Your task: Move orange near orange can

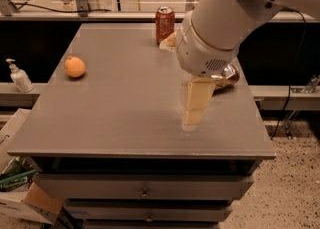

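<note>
The orange sits on the grey table near its left edge. The crushed silvery-gold orange can lies near the right edge, mostly hidden behind my arm. My gripper hangs low over the table, right of centre, just left of the crushed can and far to the right of the orange. It holds nothing that I can see.
An upright red soda can stands at the back of the table. A soap bottle stands on a ledge at the left. Cardboard boxes lie on the floor at the lower left.
</note>
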